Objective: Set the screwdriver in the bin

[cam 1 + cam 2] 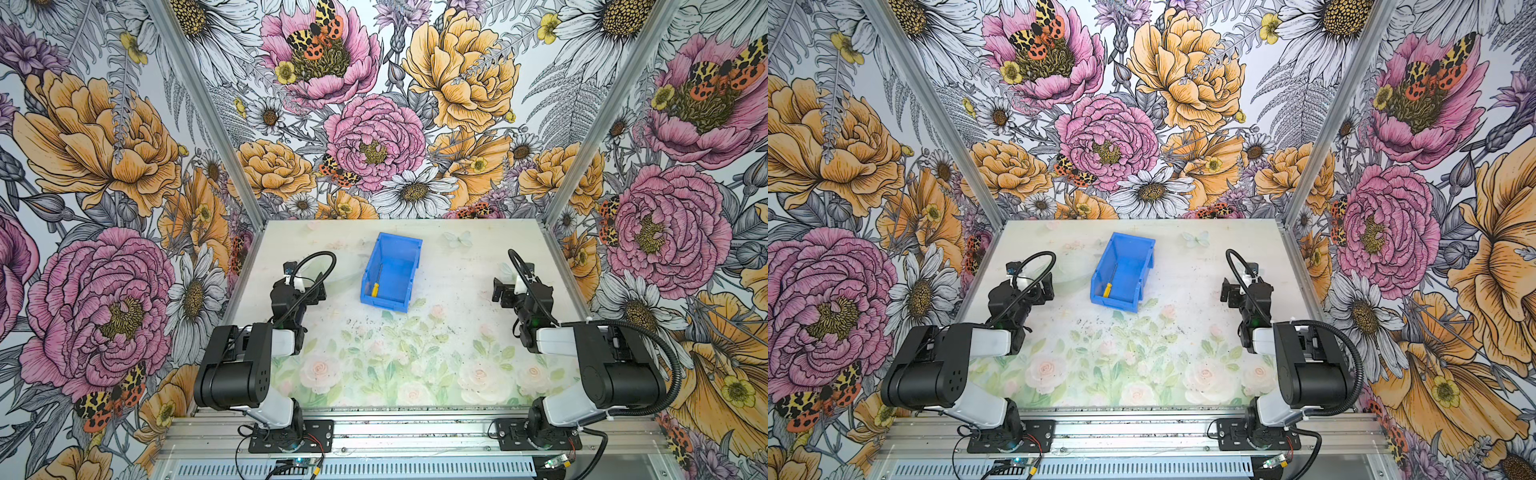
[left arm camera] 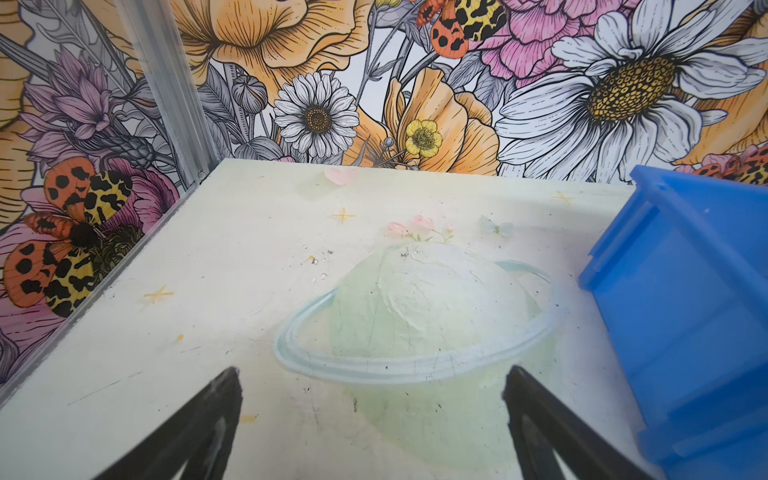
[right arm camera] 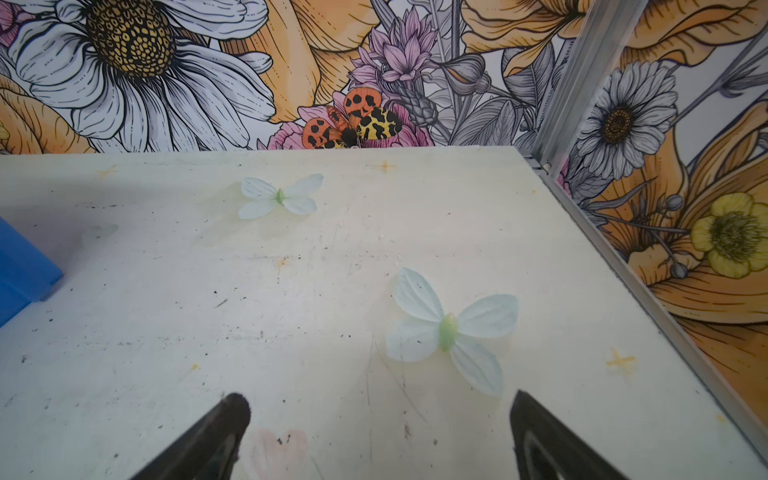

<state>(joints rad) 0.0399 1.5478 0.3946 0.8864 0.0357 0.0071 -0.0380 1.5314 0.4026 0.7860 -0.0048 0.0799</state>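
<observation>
Both top views give me what the wrist cameras cannot: the screwdriver (image 1: 376, 282) (image 1: 1109, 284) lies inside the bin (image 1: 384, 304) (image 1: 1115, 305), on its floor along the left-hand wall. Its yellow handle is toward the near wall and its dark shaft points toward the far end. The bin sits slightly askew in the middle of the surface (image 1: 449, 282), between the two arms and touched by neither.

From the left wrist I see only the bin's (image 2: 681, 311) outer wall, just beside the left hand (image 2: 372, 382). That hand is released, with its two black fingers spread wide over a printed ringed planet (image 2: 415, 316) and nothing between them. From the right wrist I get only a blue corner of the bin (image 3: 20, 266) at the edge of the picture, well apart from the right hand (image 3: 380, 405). That hand is released too, with its fingers wide over bare surface near a pale butterfly (image 3: 449, 332). A second butterfly (image 3: 280, 196) lies farther off.

The surface is pale, printed with faint roses, stars and leaves, and scuffed with dark specks and scratches. Bold floral walls (image 1: 374, 124) of pink and orange blooms, daisies and spotted moths enclose it on three sides, joined by metal corner posts (image 1: 199, 104).
</observation>
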